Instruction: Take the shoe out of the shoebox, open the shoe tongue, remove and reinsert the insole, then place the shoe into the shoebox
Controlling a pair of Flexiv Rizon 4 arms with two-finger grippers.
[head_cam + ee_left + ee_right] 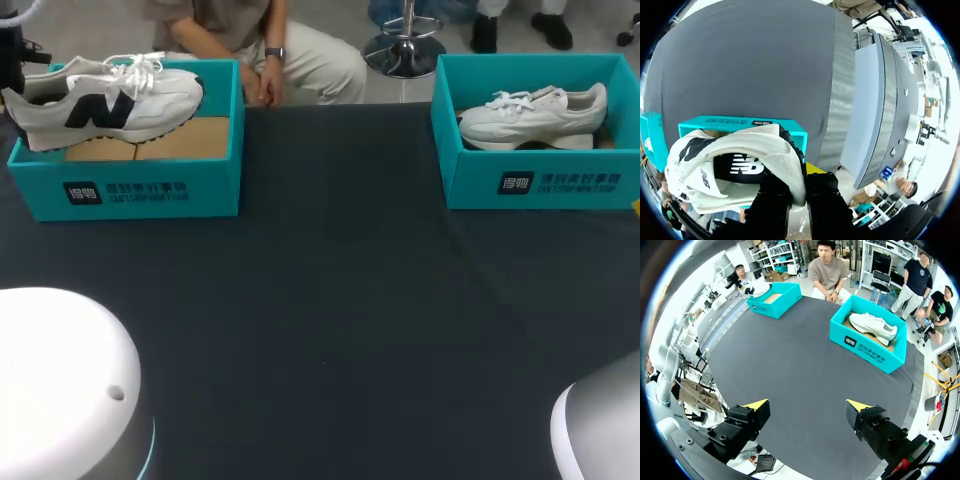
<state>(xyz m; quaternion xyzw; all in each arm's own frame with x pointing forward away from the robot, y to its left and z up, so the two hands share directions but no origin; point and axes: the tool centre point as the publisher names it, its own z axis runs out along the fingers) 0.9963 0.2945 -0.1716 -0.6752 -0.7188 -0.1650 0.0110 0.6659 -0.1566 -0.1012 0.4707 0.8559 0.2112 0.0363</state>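
**SHOE RETURN IN PROGRESS**

Head view: located shoe [110,95] at 10 o'clock, riding high in shoebox [125,190], heel at left gripper [12,75], arm entering from 9 o'clock. Judged last step underway; next, needed lowering into the box, then release.

Left wrist view: confirmed both fingers [772,200] clamped on heel collar.

Right wrist view: found right gripper [807,407] spread wide, empty, above table.

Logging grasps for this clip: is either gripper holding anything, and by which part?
The left gripper is shut on the black-and-white shoe, pinching it at its heel end. The right gripper is open and holds nothing.
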